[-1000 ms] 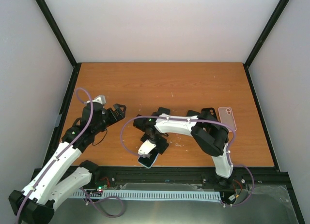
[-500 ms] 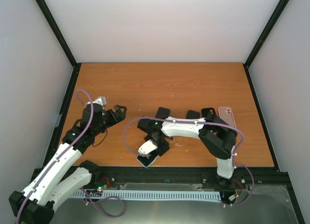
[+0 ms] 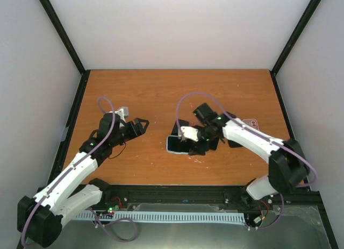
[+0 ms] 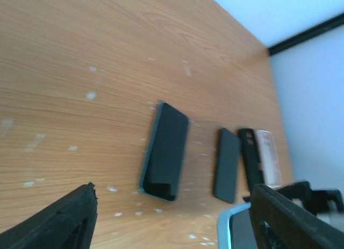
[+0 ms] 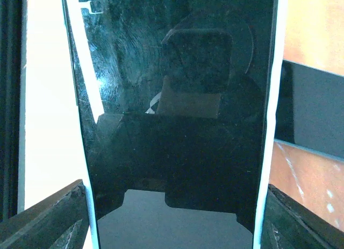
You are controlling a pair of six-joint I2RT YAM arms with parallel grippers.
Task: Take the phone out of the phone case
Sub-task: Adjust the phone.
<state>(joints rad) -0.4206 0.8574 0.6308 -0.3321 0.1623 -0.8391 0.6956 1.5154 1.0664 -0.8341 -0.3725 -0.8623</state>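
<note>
Top external: right gripper point(image 3: 186, 143) pinches the phone point(image 3: 173, 144), long axis left-right; left gripper point(image 3: 141, 123) spread.

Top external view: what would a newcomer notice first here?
The right gripper holds a phone in a light-blue case near the middle of the table; its dark screen fills the right wrist view. To its right lie a black phone and a clear pinkish case, while the left gripper hangs open and empty on the left.
</note>
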